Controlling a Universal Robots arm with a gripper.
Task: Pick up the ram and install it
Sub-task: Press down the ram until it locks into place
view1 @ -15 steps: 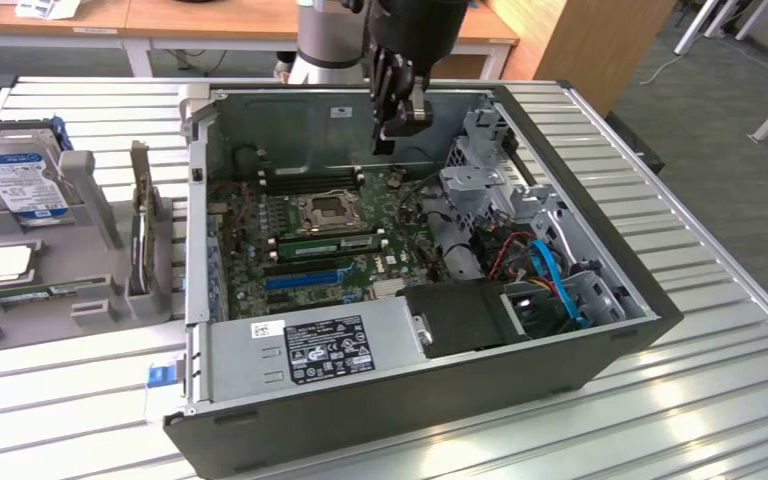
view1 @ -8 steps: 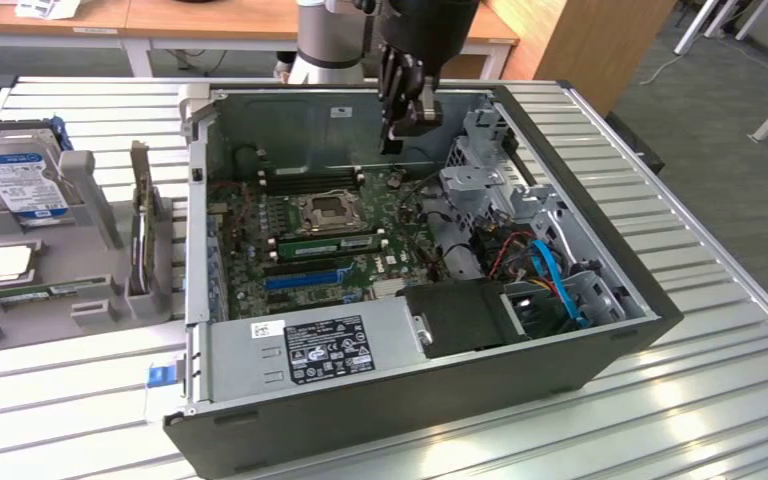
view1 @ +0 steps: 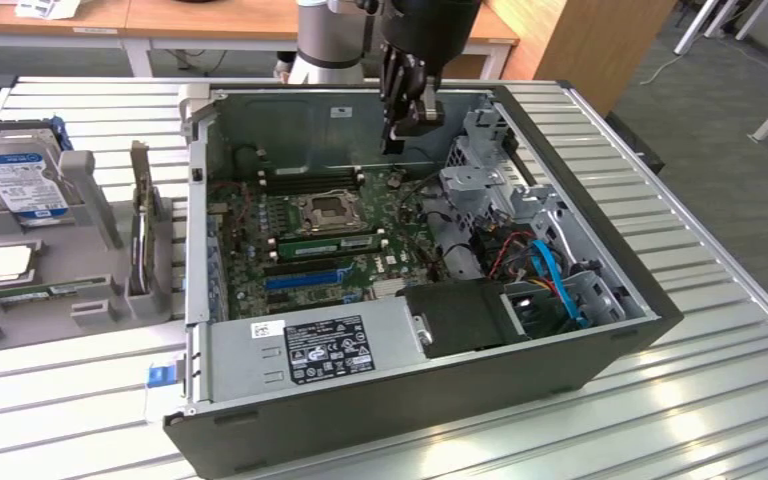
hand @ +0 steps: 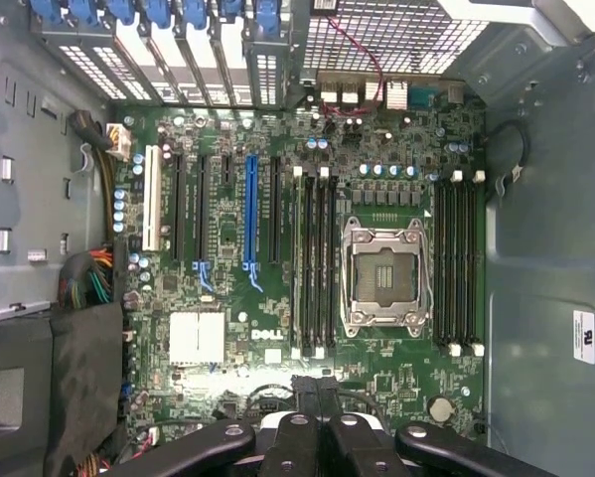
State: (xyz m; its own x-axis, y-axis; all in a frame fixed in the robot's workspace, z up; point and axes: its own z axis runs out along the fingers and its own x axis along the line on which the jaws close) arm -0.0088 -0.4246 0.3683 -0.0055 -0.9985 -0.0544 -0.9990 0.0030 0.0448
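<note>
Outside the computer case point(view1: 491, 400), off its side on the exterior view's left, the ram point(view1: 48, 291) lies flat in a grey tray point(view1: 91, 312), its long axis pointing toward the case. Above the case's motherboard point(view1: 398, 262), well apart from the ram, the gripper point(view1: 395, 145) hangs with fingers pinched together, empty.

The arm point(view1: 320, 45) runs off the exterior view's edge, and the power-supply label point(view1: 328, 348) is unreadable.

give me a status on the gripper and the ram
gripper shut, empty, above open computer case. ram lying in grey holder outside case, untouched. nothing seen in the way.
</note>
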